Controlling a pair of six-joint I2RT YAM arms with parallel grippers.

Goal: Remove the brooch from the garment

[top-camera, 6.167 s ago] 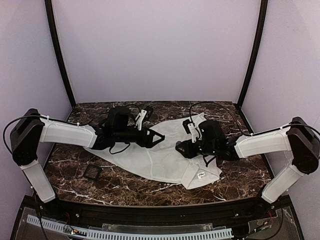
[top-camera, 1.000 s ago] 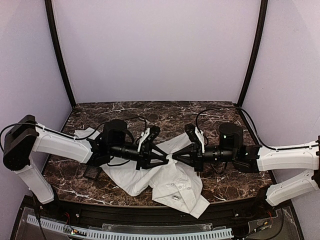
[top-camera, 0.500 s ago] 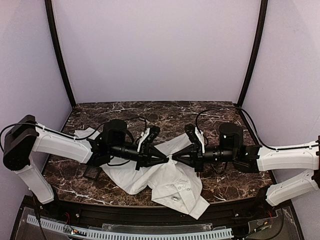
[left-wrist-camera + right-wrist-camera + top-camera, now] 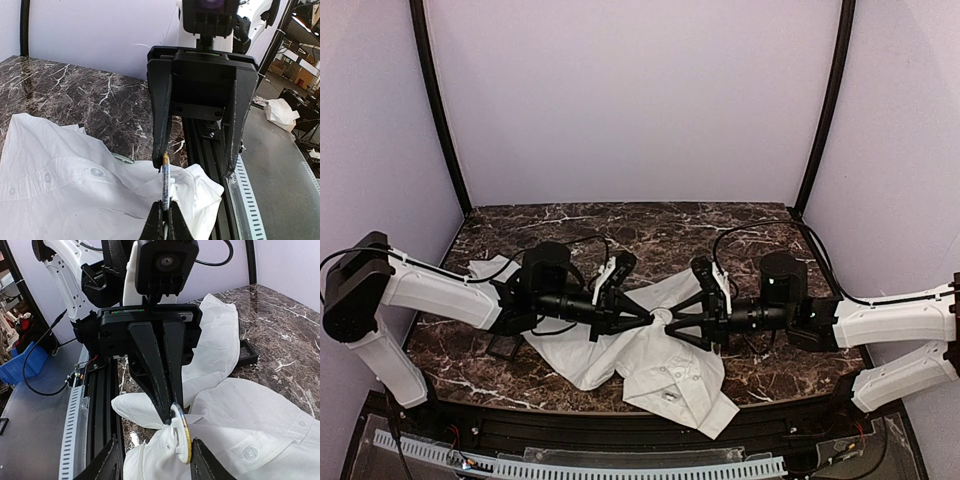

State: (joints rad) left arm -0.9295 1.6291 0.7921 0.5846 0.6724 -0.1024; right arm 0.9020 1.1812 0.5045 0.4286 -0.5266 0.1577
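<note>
The garment, a white buttoned shirt [image 4: 650, 365], lies crumpled at the table's middle, with a fold lifted between the two arms. The brooch [image 4: 183, 436] is a small round disc with a gold rim and a white back, and the cloth bunches against that back. My left gripper [image 4: 164, 206] is shut on the brooch [image 4: 165, 180], which shows edge-on there. My right gripper [image 4: 155, 446] faces it, open, one finger on each side of the brooch and cloth. From above, both gripper tips meet at the brooch [image 4: 662, 318].
A small black square tray [image 4: 503, 346] lies half under my left arm, and in the right wrist view the tray [image 4: 247, 352] sits past the shirt. The shirt's collar end [image 4: 705, 410] hangs near the table's front edge. Marble table [image 4: 650, 225].
My left gripper has shut on the brooch. My right gripper, shut at the same spot before, has opened and drawn back slightly to the right.
</note>
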